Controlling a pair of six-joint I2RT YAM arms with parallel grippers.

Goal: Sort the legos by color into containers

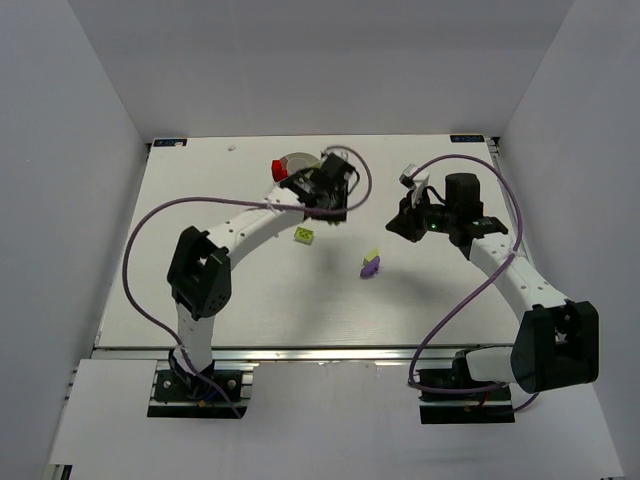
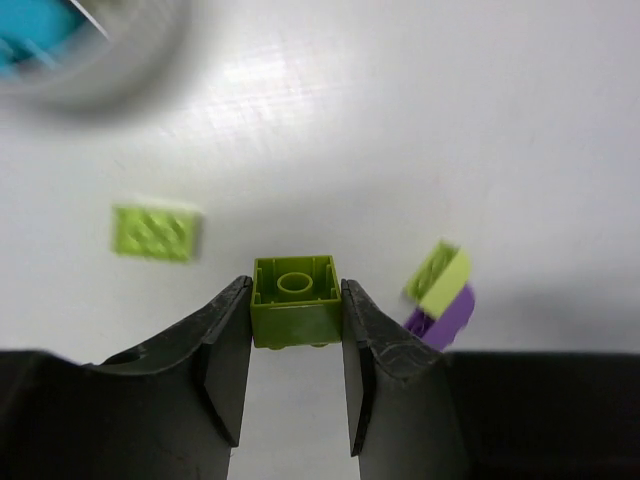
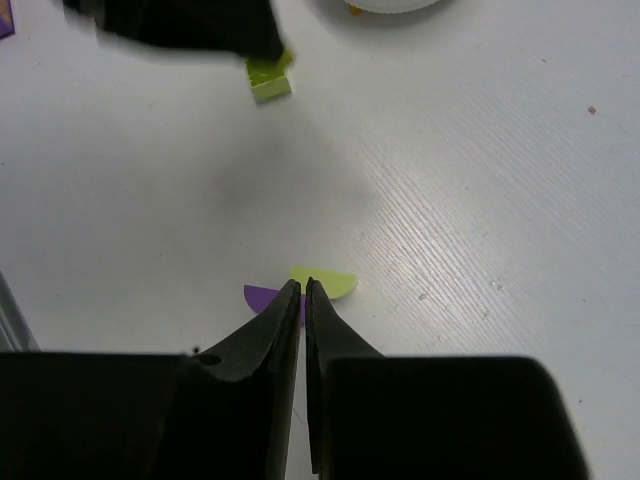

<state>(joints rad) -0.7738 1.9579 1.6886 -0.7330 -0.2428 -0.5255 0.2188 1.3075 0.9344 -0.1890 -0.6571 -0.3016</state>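
My left gripper (image 2: 294, 312) is shut on a lime green brick (image 2: 294, 300), held above the table. In the top view it (image 1: 330, 208) hovers just right of the round white dish (image 1: 300, 160), which holds a red piece (image 1: 281, 169). A loose lime brick (image 1: 303, 236) (image 2: 155, 232) lies on the table below it. A lime piece (image 1: 372, 254) (image 2: 440, 275) rests against a purple one (image 1: 370, 268) (image 2: 447, 318) at mid-table. My right gripper (image 3: 303, 285) is shut and empty, its tips above and to the right of that lime (image 3: 335, 283) and purple (image 3: 260, 297) pair.
The dish rim (image 2: 110, 70) shows blurred at the top left of the left wrist view, with cyan (image 2: 25, 30) inside. The left gripper's dark body (image 3: 180, 25) crosses the top of the right wrist view. White walls enclose the table on three sides.
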